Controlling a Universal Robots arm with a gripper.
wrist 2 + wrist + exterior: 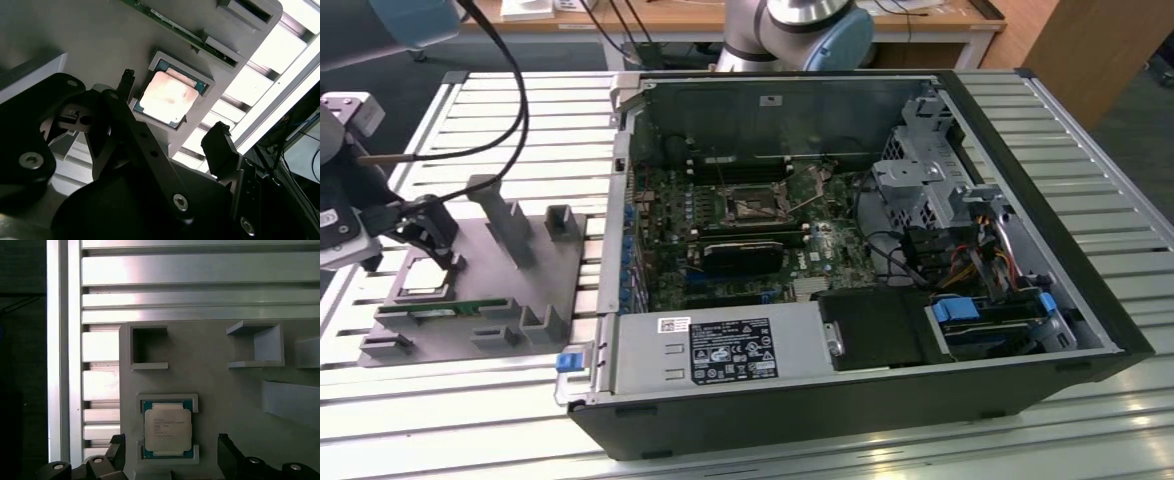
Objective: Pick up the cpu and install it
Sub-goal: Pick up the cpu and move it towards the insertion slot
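Note:
The cpu, a small square chip with a silver metal top, lies flat in its recess on the grey tray. In the second wrist view the cpu catches bright light. My gripper is open, one black fingertip on each side of the chip, neither touching it. The gripper hangs a little above the tray. In the exterior view the gripper is at the far left over the cpu, far from the motherboard socket in the open computer case.
A green memory stick lies in a slot on the tray beside the chip, with raised grey posts behind. The open case holds cables, a power supply and drive cages. Slatted metal tabletop all around.

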